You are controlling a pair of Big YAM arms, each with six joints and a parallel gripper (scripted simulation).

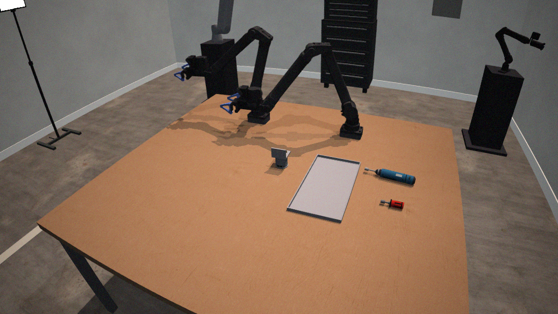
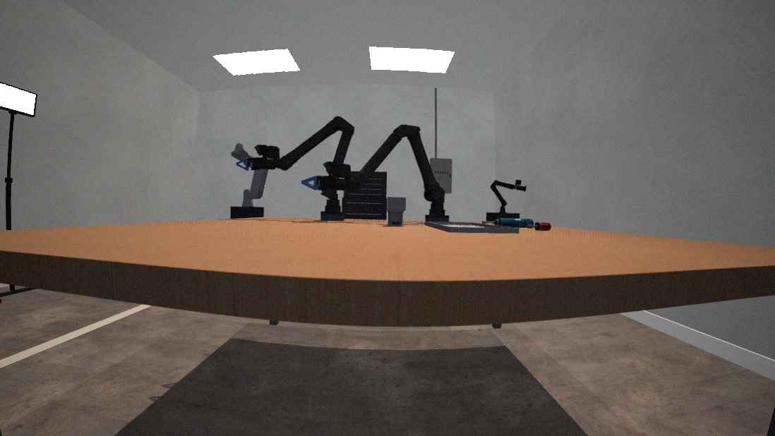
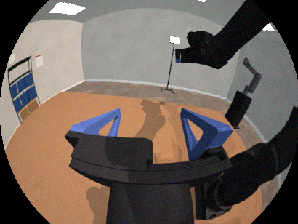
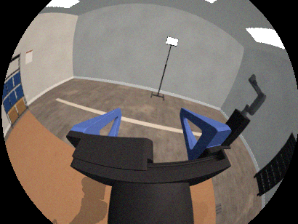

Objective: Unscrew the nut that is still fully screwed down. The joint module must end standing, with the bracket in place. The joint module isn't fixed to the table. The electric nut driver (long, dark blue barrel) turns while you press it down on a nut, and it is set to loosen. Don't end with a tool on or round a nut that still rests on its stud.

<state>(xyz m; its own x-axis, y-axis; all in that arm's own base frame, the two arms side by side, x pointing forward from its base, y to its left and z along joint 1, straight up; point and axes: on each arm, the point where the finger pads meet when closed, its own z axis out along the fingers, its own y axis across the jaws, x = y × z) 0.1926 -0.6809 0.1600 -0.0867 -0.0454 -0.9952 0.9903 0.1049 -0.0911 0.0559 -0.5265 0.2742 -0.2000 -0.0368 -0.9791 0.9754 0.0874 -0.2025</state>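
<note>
The joint module [image 1: 281, 162] [image 2: 395, 221] stands upright on the table, with the grey angled bracket [image 1: 278, 153] [image 2: 396, 204] on top. The nuts are too small to make out. The electric nut driver [image 1: 394, 176] [image 2: 512, 222], with a long blue barrel, lies on its side beyond the tray, its socket end toward the tray. My left gripper [image 1: 224, 100] [image 2: 302, 182] [image 3: 150, 111] is open and empty above the table, behind and to the left of the module in the top view. My right gripper [image 1: 178, 70] [image 2: 236, 164] [image 4: 150, 110] is open and empty, higher and farther left.
A shallow grey tray [image 1: 314, 216] [image 2: 482, 231] lies between the module and the driver. A short red-handled tool [image 1: 397, 203] [image 2: 543, 226] lies on its side near the driver. The two arms stand close together, and the right arm shows in the left wrist view.
</note>
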